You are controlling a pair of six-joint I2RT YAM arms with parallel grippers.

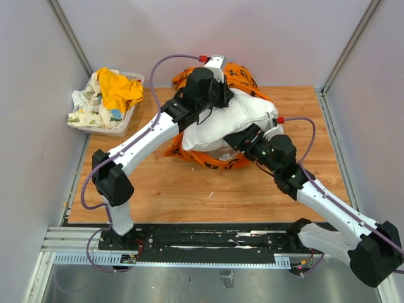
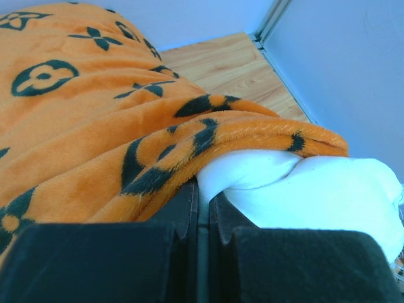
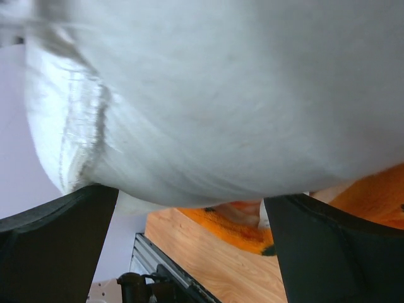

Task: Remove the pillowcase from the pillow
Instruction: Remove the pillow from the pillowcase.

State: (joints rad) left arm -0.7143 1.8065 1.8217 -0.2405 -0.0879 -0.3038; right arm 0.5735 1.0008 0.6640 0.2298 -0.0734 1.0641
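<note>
The big white pillow [image 1: 230,120] is held up above the wooden table [image 1: 189,189], toward the back and a little right of the middle. Most of it is out in the open. The orange pillowcase [image 1: 243,77], with its black flowers and stars, is bunched up around the pillow. Some of it sticks out behind the pillow at the back. Some of it hangs loose below the pillow's near edge.

The left arm reaches up and across the table to the back end of the pillow. The left gripper [image 2: 202,188] has its two fingers pressed tight together. In the left wrist view they pinch the pillow beside the thick hem of the pillowcase, right where the orange cloth ends and the white pillow pokes out. The pillowcase fills the left side of that view. The pillow puffs out on the right, below the hem.

The right arm comes in from the right side to the near edge of the pillow. The right gripper [image 3: 189,197] is spread wide and has nothing in it. Its two black fingers [image 3: 57,246] stand far apart in the bottom corners of the right wrist view. The pillow bulges fat and round just above them and fills almost the whole view. Under it, a bit of the pillowcase and the table show.

Past the back left corner of the table sits a clear bin [image 1: 130,113]. In it are a yellow-orange cloth [image 1: 120,88] and a white printed cloth [image 1: 85,107].
</note>
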